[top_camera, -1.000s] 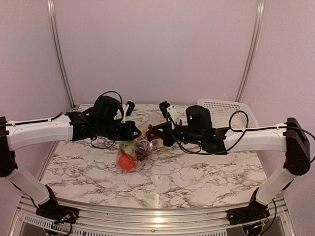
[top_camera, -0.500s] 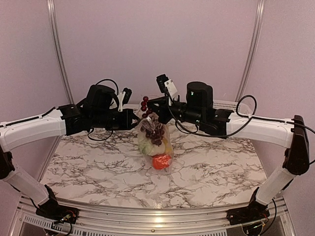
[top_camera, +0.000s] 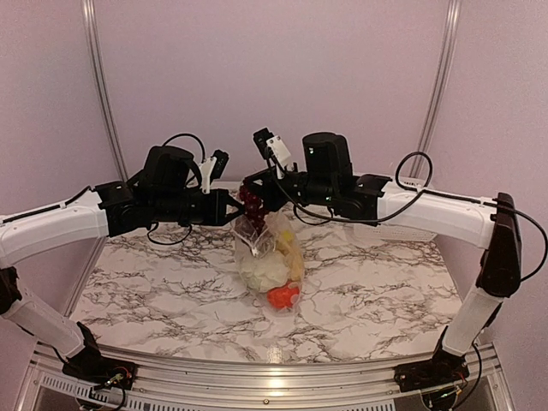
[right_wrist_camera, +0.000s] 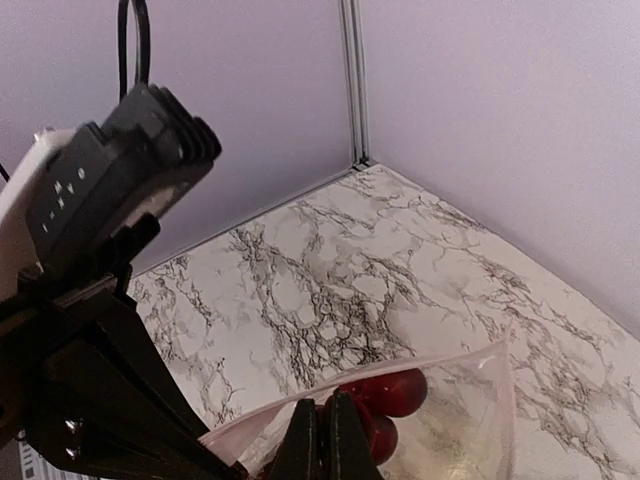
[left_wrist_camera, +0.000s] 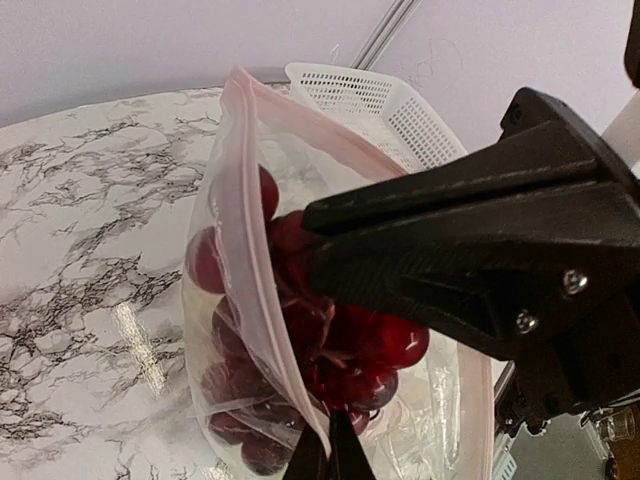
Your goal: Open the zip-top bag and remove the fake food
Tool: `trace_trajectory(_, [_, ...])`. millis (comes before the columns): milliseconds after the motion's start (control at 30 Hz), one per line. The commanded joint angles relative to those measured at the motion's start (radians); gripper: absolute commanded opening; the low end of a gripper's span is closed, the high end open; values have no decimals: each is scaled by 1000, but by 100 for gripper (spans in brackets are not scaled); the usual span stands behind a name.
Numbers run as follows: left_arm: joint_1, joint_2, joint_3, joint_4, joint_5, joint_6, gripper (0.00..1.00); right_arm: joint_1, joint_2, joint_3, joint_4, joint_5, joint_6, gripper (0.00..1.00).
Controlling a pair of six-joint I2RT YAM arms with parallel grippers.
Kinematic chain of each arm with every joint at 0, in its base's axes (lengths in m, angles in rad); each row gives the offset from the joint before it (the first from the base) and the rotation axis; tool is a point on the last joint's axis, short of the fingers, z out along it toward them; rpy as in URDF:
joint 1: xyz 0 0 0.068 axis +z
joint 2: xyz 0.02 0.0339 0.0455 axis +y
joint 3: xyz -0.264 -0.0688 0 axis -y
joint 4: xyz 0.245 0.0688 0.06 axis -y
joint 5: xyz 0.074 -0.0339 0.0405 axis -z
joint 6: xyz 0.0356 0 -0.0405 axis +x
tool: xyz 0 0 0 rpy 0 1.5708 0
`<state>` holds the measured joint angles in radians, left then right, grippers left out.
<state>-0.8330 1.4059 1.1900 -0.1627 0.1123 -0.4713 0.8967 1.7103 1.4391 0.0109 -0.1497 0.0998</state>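
The clear zip-top bag (top_camera: 272, 257) hangs in the air above the marble table, mouth up and open. My left gripper (top_camera: 235, 211) (left_wrist_camera: 328, 452) is shut on one pink zip lip (left_wrist_camera: 245, 230). My right gripper (top_camera: 247, 193) (right_wrist_camera: 326, 437) comes in from the right, its black fingers (left_wrist_camera: 400, 230) reaching into the mouth, shut on the dark red grape cluster (top_camera: 252, 200) (left_wrist_camera: 370, 345), which sits half out of the bag. Lower in the bag lie a pale green leafy piece (top_camera: 259, 272), a yellow piece (top_camera: 293, 254) and the orange-red ball (top_camera: 281, 297).
A white lattice basket (left_wrist_camera: 370, 95) stands at the table's back right, mostly behind my right arm in the top view. Marble tabletop (top_camera: 154, 282) lies under the hanging bag. Purple walls with metal posts close the back.
Both arms have risen and lifted the bag off the table; it now hangs upright. The right gripper has moved left and up with the grapes at the bag's mouth.
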Motion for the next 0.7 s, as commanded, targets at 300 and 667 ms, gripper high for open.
trace_trajectory(300, [19, -33, -4, -56, -108, -8, 0, 9, -90, 68, 164, -111, 61, 0])
trace_trajectory(667, [44, 18, 43, -84, -122, -12, 0, -5, -112, 169, 239, -101, 53, 0])
